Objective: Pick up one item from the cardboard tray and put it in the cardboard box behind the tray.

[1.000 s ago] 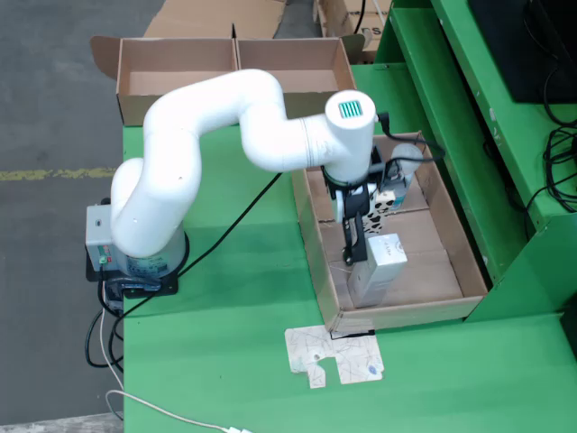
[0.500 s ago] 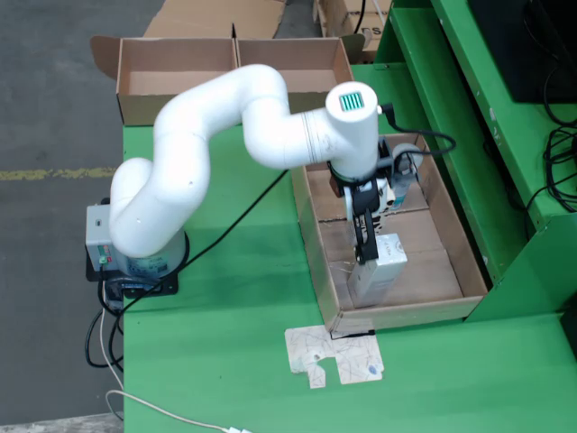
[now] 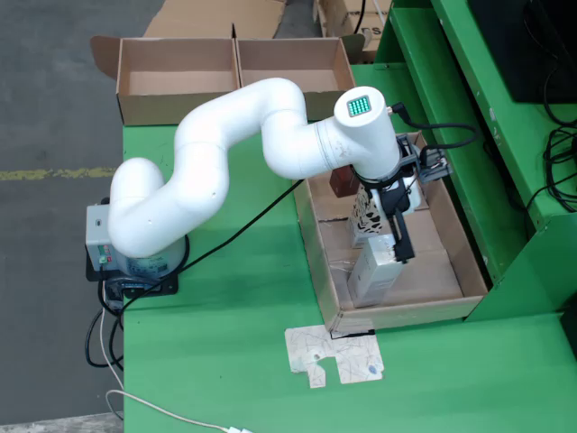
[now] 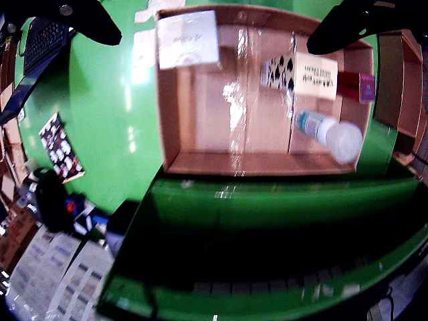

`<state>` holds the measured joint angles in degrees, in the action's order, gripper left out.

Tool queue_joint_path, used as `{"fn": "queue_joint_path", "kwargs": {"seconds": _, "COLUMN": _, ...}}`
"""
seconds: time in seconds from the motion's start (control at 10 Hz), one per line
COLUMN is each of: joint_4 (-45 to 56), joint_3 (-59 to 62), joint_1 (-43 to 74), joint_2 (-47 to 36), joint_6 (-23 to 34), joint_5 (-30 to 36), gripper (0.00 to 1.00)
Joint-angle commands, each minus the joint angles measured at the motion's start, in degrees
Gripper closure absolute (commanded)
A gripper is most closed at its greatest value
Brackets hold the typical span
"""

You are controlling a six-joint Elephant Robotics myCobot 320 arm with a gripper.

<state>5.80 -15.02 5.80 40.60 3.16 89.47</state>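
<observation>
1. Claw hangs over the cardboard tray, its fingers spread apart and holding nothing.
2. Under the claw, in the fixed view, lies a white carton; a black-and-white patterned box sits just beside the claw's left.
3. A white-capped bottle lies in the tray too.
4. Beyond the claw, at the green worktop's far edge, stands the empty cardboard box.
</observation>
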Motion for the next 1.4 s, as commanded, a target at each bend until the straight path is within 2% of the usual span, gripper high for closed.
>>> {"fn": "queue_joint_path", "kwargs": {"seconds": 0.0, "joint_4": -8.9, "joint_3": 15.0, "joint_1": 1.7, "joint_2": 0.2, "joint_6": 1.0, "joint_5": -1.6, "gripper": 0.0}}
{"fn": "queue_joint_path", "kwargs": {"seconds": 0.1, "joint_4": -13.1, "joint_3": 15.0, "joint_1": 1.6, "joint_2": 1.8, "joint_6": 1.3, "joint_5": -3.9, "gripper": 0.0}}
{"fn": "queue_joint_path", "kwargs": {"seconds": 0.8, "joint_4": -12.1, "joint_3": 15.0, "joint_1": 2.8, "joint_2": 1.7, "joint_6": 1.3, "joint_5": -3.3, "gripper": 0.0}}
{"fn": "queue_joint_path", "kwargs": {"seconds": 1.3, "joint_4": -16.1, "joint_3": 15.0, "joint_1": 3.0, "joint_2": 4.8, "joint_6": 2.3, "joint_5": -4.6, "gripper": 0.0}}
